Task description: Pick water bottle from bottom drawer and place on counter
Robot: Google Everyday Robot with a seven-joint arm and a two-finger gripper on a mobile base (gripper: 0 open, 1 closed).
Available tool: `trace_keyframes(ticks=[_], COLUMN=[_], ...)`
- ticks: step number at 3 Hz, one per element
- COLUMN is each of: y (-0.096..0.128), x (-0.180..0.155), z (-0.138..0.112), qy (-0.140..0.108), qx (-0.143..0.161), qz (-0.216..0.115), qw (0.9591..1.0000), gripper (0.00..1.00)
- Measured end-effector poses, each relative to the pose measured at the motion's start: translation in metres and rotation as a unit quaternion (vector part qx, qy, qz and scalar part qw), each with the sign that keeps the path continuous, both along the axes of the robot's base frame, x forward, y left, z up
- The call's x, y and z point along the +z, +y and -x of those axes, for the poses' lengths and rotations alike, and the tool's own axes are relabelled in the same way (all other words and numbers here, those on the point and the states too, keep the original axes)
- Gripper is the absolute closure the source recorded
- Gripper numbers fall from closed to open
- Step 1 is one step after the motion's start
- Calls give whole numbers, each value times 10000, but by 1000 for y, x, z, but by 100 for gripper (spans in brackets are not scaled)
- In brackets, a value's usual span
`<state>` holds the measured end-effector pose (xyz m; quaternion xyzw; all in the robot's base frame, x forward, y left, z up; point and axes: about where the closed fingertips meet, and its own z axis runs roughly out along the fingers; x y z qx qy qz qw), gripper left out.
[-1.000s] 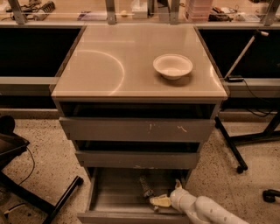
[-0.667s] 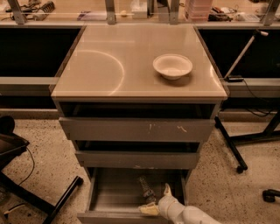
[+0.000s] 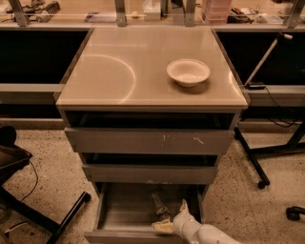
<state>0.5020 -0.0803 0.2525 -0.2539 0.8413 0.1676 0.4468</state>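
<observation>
The water bottle lies in the open bottom drawer, a small clear crinkled bottle pointing toward the back. My gripper reaches into the drawer from the lower right on a white arm, right at the bottle's near end. One pale fingertip shows by the drawer front and another points up to the right of the bottle. The beige counter tops the cabinet and bears a faint arc mark.
A white bowl sits on the counter's right side. Two shallower drawers stand partly pulled out above the bottom one. A black chair base is at left, stand legs with casters at right. A cluttered bench runs behind.
My gripper and arm have shifted left inside the bottom drawer, closer to the bottle. The bottle, bowl and drawers have not moved.
</observation>
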Motion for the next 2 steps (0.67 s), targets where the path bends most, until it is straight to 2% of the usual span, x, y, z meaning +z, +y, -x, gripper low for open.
trace_keyframes(ticks=[1, 2], y=[-5, -28], x=[-14, -29], z=[22, 23], qy=[476, 752], qx=[154, 66], qz=[582, 1102], qw=[9971, 9910], gripper=[0, 0])
